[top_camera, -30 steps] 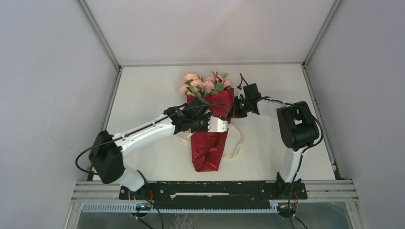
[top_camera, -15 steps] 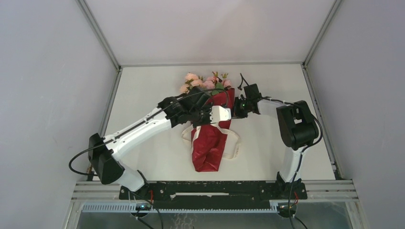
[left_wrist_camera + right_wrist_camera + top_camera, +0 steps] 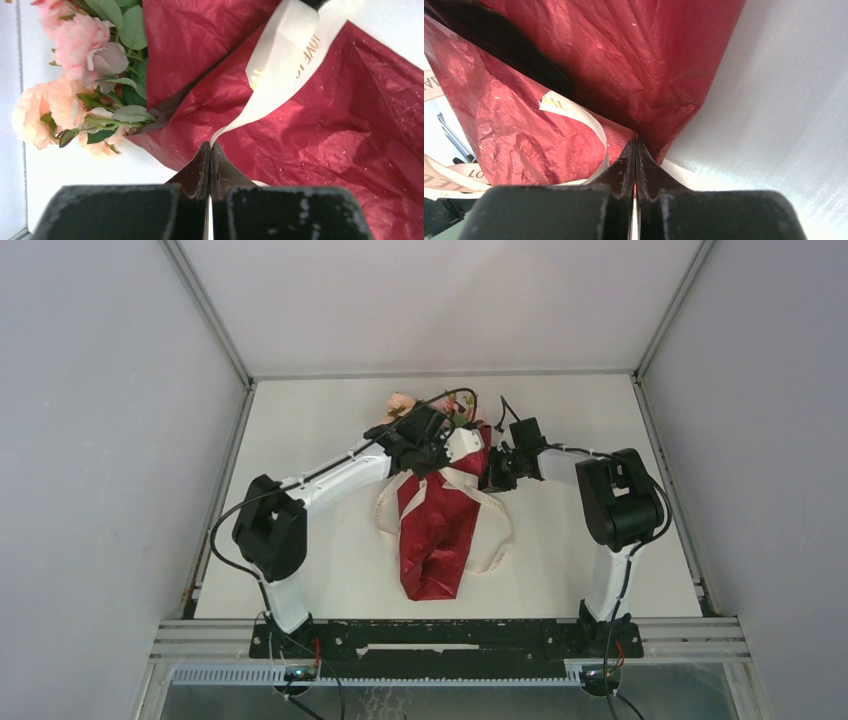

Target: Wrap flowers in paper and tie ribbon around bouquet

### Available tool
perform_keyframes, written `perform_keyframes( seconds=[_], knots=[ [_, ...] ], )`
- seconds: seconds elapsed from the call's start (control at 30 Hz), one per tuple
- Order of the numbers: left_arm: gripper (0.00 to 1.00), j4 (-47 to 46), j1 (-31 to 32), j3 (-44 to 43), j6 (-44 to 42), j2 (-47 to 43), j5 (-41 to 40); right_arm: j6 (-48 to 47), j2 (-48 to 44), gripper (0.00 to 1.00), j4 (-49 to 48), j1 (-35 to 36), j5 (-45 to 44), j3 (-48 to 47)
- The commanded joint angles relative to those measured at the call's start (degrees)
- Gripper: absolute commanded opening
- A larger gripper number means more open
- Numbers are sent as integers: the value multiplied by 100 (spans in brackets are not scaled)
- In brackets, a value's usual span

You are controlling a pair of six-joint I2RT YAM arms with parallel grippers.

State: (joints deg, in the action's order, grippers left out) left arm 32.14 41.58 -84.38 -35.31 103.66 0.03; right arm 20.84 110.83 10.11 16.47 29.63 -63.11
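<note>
L pincer (image 3: 210,147) pinching ribbon (image 3: 280,65), R pincer (image 3: 635,145) closed tight, tips at paper (image 3: 624,60) edge

Overhead plus wrist close-ups of paper (image 3: 350,130)

I see bouquet (image 3: 432,550) lying mid-worktop (image 3: 300,470), flowers (image 3: 400,404) at far end; ribbon (image 3: 280,65) crosses paper (image 3: 440,515), looping out left and right.
</note>
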Motion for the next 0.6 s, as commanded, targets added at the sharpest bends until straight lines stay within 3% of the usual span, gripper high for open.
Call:
perform_keyframes(
  seconds=[0.0,0.23,0.57],
  knots=[
    [0,-468,-61,-431,149,-40,606,-242,-43,8,69,-43,194,-55],
    [0,-413,-62,-459,76,227,768,-395,-667,29,329,-317,-88,-60],
    [0,-415,-84,-512,130,380,817,-818,-1415,38,984,-370,-524,-59]
  ],
)
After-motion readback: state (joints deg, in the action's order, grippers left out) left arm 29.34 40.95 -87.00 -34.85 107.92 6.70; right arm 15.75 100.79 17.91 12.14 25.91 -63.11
